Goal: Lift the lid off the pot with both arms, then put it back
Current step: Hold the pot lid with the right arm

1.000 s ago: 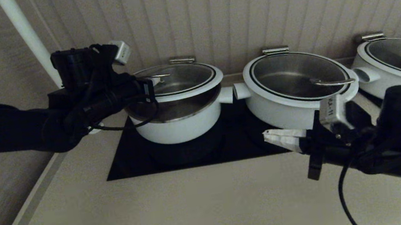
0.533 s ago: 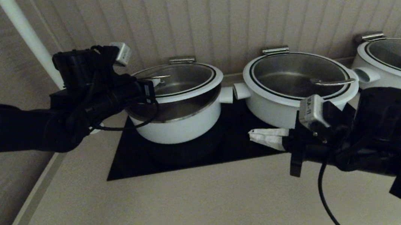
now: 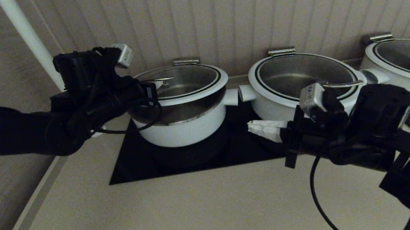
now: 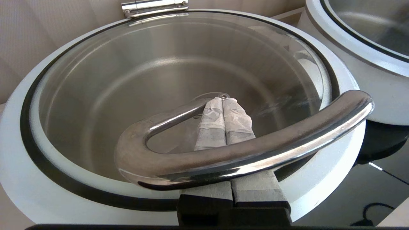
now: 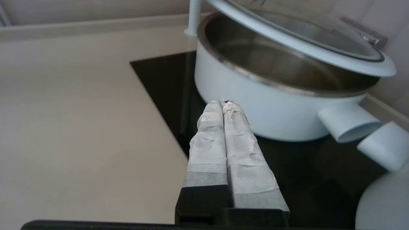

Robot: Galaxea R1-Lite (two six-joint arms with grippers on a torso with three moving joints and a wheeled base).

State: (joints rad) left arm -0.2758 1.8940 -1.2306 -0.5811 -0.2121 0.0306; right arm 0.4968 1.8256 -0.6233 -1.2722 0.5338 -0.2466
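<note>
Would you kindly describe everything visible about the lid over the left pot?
The lid is round clear glass with a broad white rim, a thin black ring and a slim arched steel handle. It is raised and tilted: its near edge stands clear of the pot, its far edge low by a steel hinge-like bracket. The left gripper, shut, is hooked under the handle. The right gripper, also shut, hangs apart from it.
</note>
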